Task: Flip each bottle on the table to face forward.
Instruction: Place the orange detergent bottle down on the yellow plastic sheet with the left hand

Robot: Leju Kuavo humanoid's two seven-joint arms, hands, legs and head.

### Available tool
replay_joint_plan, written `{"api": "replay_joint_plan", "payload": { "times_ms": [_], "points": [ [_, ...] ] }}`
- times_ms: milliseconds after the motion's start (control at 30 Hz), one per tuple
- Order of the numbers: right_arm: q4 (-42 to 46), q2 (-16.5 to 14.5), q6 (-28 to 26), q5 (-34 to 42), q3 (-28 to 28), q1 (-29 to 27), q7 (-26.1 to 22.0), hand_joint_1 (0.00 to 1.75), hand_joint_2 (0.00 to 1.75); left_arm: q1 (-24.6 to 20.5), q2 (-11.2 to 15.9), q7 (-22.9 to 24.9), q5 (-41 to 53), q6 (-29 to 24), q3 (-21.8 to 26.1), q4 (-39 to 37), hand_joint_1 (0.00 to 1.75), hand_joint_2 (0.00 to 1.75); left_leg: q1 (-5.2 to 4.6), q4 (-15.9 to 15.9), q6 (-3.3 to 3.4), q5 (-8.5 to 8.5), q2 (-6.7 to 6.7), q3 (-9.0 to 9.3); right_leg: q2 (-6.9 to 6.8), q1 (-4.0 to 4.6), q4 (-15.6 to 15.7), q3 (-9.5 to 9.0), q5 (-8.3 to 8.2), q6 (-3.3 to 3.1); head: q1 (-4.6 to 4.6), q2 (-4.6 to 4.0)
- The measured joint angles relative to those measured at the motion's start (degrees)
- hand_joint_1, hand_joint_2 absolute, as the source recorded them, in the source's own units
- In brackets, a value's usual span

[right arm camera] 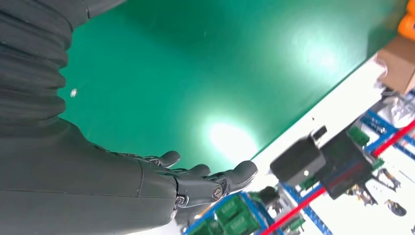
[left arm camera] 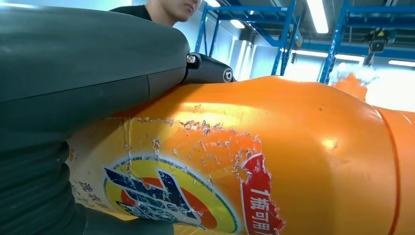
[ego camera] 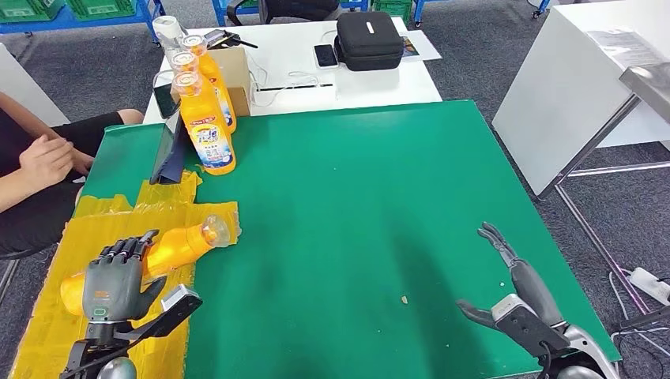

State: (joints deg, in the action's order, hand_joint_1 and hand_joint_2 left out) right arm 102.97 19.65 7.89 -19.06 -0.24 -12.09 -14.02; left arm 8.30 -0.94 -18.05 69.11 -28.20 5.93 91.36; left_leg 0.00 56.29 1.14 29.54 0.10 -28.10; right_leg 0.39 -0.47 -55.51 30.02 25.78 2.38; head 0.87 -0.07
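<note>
We have our left hand (ego camera: 114, 278) wrapped over the body of the lying bottle (ego camera: 186, 244), which is held on its side in the air above yellow sheeting (ego camera: 47, 332) at the near left of the bench (ego camera: 355, 205), its clear cap pointing away from the hand toward the middle. In the left wrist view the fingers (left arm camera: 208, 71) curl over the orange shoulder (left arm camera: 293, 122) while the palm presses by the scuffed label (left arm camera: 166, 196), so the hand is clamped on it. We judge the plastic stiff but glossy and rather slippery, and the round body will want to roll; if liquid is inside, it will feel heavy and shift as we turn it. The wide middle, where we hold now, seems the best place, not the narrow neck. Beyond the hand, farther along the bench, three upright bottles (ego camera: 207, 126) stand close together. Our right hand (ego camera: 513, 304) hovers over bare green, well apart from every bottle, fingers spread and holding nothing.
</note>
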Motion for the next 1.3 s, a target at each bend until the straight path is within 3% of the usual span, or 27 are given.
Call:
{"api": "replay_joint_plan", "payload": {
  "times_ms": [167, 400, 533, 667, 900, 1033, 1133, 1300],
  "points": [
    [1.2, 1.0, 0.7, 0.1, -1.5, -0.1, 0.1, 0.00, 1.75, -1.5, 0.4, 6.0, 9.9, -0.2, -0.9, -4.7, 1.75, 1.75, 0.00, 0.0, 0.02, -0.02, 0.00, 0.01, 0.00, 0.01, 0.0, 0.00, 0.00, 0.00, 0.02, 0.00],
    [0.5, 1.4, 1.7, 0.0, -1.1, 2.7, 0.4, 0.00, 1.75, -5.5, 0.7, 12.7, 17.8, 1.3, -7.5, -17.9, 1.75, 1.75, 0.00, 0.0, 0.07, -0.07, 0.00, 0.00, -0.01, 0.00, 0.0, -0.05, -0.01, 0.01, 0.02, 0.00],
    [-0.8, 1.4, 1.7, -0.2, -0.2, 4.9, 0.5, 0.00, 1.75, -7.9, 1.8, 11.6, 14.0, 3.4, -10.7, -22.0, 0.00, 1.75, -0.07, 0.0, 0.09, -0.07, -0.05, 0.06, -0.06, -0.09, 0.0, -0.15, -0.01, 0.02, 0.03, 0.00],
    [-2.2, 1.4, 1.7, -0.2, 0.6, 6.5, 0.5, 0.00, 1.75, -9.2, 3.1, 11.0, 12.5, 4.4, -12.4, -23.9, 0.00, 0.00, -0.09, 0.0, 0.11, -0.09, -0.10, 0.07, -0.12, -0.11, 0.0, -0.24, -0.01, 0.02, 0.03, 0.00],
    [-4.4, 1.0, 0.9, -1.5, 1.9, 7.7, 0.4, 0.00, 1.75, -9.5, 4.7, 10.4, 8.0, 5.0, -13.8, -23.7, 0.00, 0.00, -0.09, 0.0, 0.16, -0.21, -0.22, 0.25, -0.22, -0.11, 0.0, -0.40, -0.02, 0.02, 0.03, 0.00],
    [-4.5, -0.8, -2.8, -7.3, 2.6, 6.4, 0.4, 0.00, 0.00, -7.7, 3.5, 10.3, 4.2, 5.3, -13.6, -19.0, 0.00, 0.00, -0.09, 0.0, 0.16, -0.23, -0.25, 0.17, -0.26, -0.10, 0.0, -0.31, -0.02, 0.02, 0.01, 0.00],
    [-4.5, -3.5, -5.2, -10.0, 3.9, 5.9, 0.0, 0.00, 0.00, -6.7, 2.0, 8.7, 1.7, 4.8, -13.6, -14.5, 0.00, 0.00, -0.09, 0.0, 0.16, -0.23, -0.23, 0.03, -0.24, -0.11, -0.1, -0.18, -0.02, 0.02, 0.01, 0.00],
    [-4.8, -11.1, -9.3, -10.5, 6.9, 6.7, -2.8, 0.00, 0.00, -6.0, -0.6, 2.2, -11.0, 4.2, -13.6, -5.9, 0.00, 0.00, -0.08, 0.0, 0.16, -0.23, -0.23, -0.04, -0.24, -0.09, -0.1, -0.06, -0.02, 0.02, 0.03, 0.00]
  ]
}}
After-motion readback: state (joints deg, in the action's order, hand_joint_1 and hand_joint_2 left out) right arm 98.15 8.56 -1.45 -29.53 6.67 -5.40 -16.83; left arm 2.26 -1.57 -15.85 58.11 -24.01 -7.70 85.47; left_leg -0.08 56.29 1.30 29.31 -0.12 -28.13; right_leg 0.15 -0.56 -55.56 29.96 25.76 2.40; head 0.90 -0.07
